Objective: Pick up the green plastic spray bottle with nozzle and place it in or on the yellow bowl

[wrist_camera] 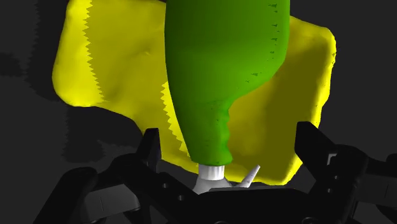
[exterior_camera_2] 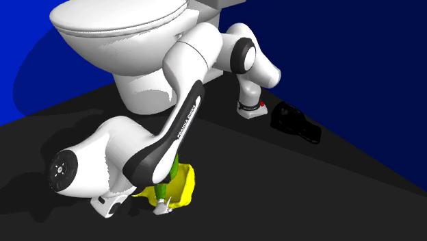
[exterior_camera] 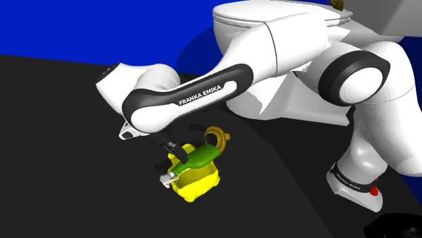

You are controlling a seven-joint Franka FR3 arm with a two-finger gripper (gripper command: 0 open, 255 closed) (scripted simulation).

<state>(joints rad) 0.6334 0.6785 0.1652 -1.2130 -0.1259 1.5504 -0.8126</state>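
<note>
The green spray bottle (exterior_camera: pixel 200 159) lies on its side across the yellow bowl (exterior_camera: pixel 198 184) on the dark floor. Its pale nozzle (exterior_camera: pixel 166 179) pokes out over the bowl's rim. My gripper (exterior_camera: pixel 177 149) hovers just above the bottle's neck end. In the wrist view the green spray bottle (wrist_camera: pixel 222 70) rests on the yellow bowl (wrist_camera: pixel 114 70), and the gripper (wrist_camera: pixel 230 145) is open. The neck sits between the two black fingers (wrist_camera: pixel 150 149), which stand well apart from it. From the second exterior view, the forearm covers most of the bottle (exterior_camera_2: pixel 164 182) and the bowl (exterior_camera_2: pixel 185 185).
A large white toilet (exterior_camera: pixel 270 34) rises close behind the arm. A tan ring-shaped object (exterior_camera: pixel 218 135) lies just behind the bowl. A black object (exterior_camera_2: pixel 294 123) sits on the floor near the arm's base (exterior_camera_2: pixel 250 109). Blue walls stand behind.
</note>
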